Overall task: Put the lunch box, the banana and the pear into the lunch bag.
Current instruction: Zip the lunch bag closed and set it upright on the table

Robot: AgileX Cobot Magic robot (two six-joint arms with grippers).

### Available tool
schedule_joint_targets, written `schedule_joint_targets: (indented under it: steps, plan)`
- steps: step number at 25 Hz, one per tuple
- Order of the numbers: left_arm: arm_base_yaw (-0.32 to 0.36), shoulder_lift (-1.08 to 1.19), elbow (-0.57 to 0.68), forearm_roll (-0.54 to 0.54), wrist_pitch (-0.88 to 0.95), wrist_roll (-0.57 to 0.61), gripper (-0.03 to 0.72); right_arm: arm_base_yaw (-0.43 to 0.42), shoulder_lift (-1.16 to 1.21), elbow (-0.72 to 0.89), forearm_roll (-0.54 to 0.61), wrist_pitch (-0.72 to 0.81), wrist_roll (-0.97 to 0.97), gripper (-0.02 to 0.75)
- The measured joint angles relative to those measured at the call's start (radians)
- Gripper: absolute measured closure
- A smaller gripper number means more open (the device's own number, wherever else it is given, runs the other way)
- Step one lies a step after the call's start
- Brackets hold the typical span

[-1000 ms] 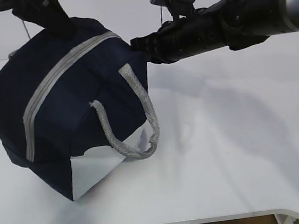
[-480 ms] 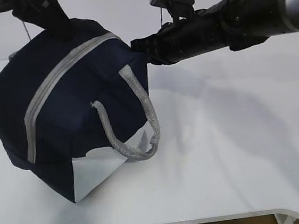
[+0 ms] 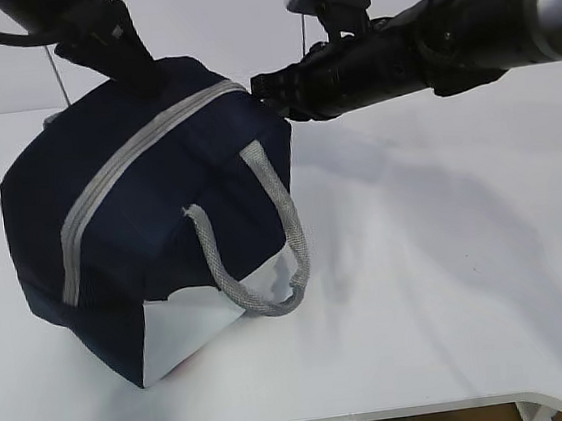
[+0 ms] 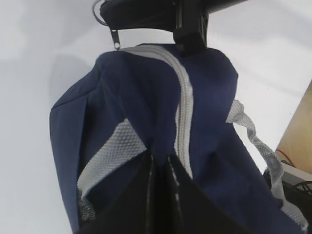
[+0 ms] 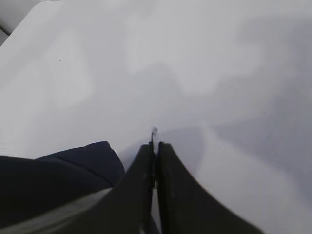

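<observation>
Lunch bag [image 3: 152,224] sits on the white bench [image 3: 450,283], left of centre in the exterior view, tipped a bit. Grey zipper [image 3: 134,155] runs closed across the whole top, from what shows.

Left gripper [image 4: 160,168]: jaws pressed together, pinching bag fabric right beside the zipper at the near end of the top in its wrist view. Right gripper [image 5: 154,151]: jaws pressed together on something thin and metallic poking out between the tips. Likely the zipper pull, but it's too small to confirm. In the exterior view that arm's tip is at the bag's far top corner, where the zipper ends.

Step, my read: zipper work on the bag, left arm anchoring and right arm on the pull. Bag looks closed. Can't see inside, so I can't tell whether the three items are already in and this is close-up, or the bag is about to be opened. A small reddish patch shows at the bag's bottom edge; can't identify it.

Next move calls for: let go of the pull with the right gripper at the zipper's end and back it away, then open the left gripper too.

Counts:
- lunch bag: 1
- grey webbing handles [image 3: 254,243]: 2 visible
- lunch box: 0 in view
- banana: 0 in view
- pear: 0 in view
</observation>
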Motion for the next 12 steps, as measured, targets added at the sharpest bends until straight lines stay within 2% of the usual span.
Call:
schedule_joint_targets:
  steps: [4, 10, 12]
  plan:
    - [0.000, 0.014, 0.000, -0.002, -0.002, 0.001, 0.690, 0.000, 0.000, 0.000, 0.000, 0.009, 0.000, 0.631]
    - [0.000, 0.024, 0.000, -0.002, -0.005, 0.001, 0.690, -0.002, -0.039, 0.000, -0.002, 0.011, -0.002, 0.412]
    - [0.000, 0.029, 0.000, -0.002, -0.005, 0.001, 0.690, -0.002, -0.053, 0.000, -0.002, 0.004, -0.013, 0.380]
